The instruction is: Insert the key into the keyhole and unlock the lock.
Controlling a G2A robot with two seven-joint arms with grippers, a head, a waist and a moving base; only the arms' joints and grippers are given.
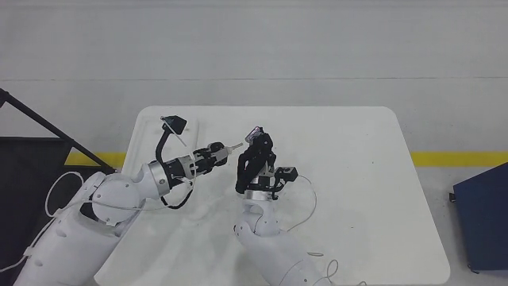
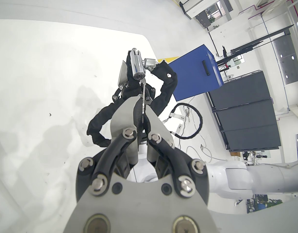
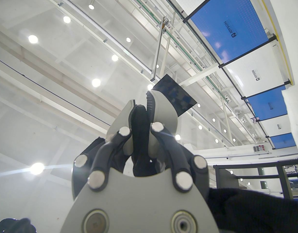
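**Clerk:** Item one, the left fingers (image 2: 123,116)?

**Checker:** Closed narrow on the key (image 2: 144,95), pinched at its head end, blade projecting forward. Entry: the left gripper (image 2: 142,109), holding.

**Clerk:** Item two, the blade tip?

**Checker:** Just short of the keyhole (image 2: 139,75) on the end face of the lock (image 2: 136,61), a chrome cylinder. It does not yet touch the face. It has not entered.

**Clerk:** Item three, the right fingers (image 3: 163,109)?

**Checker:** Closed on the lock's black fabric sleeve (image 3: 139,127). Entry: the right gripper (image 3: 140,106), holding. The cylinder sits above its fingertips, raised off the table (image 1: 357,167), left of centre.

**Clerk:** Hazards?

**Checker:** By judgement:
- The blade looks slightly off the cylinder's axis, so a push could skate the tip off the face or bend the blade.
- The pinch is thin, so a turn may spin the key between the pads instead of turning the cylinder.
- The sleeve is soft, so the cylinder may swivel or sag under pressure and lose alignment.
- The slack loop (image 2: 97,127) hangs just beside the left gripper and may snag.

**Clerk:** Poses?

**Checker:**
- The left arm (image 1: 171,171) enters from the near left, forearm stretched rightward and a little farther, gripper aimed at the lock.
- The right arm (image 1: 262,222) rises from the near edge around centre, wrist turned so its gripper points towards the ceiling.
- The two grippers are just beside each other, with the key between them.
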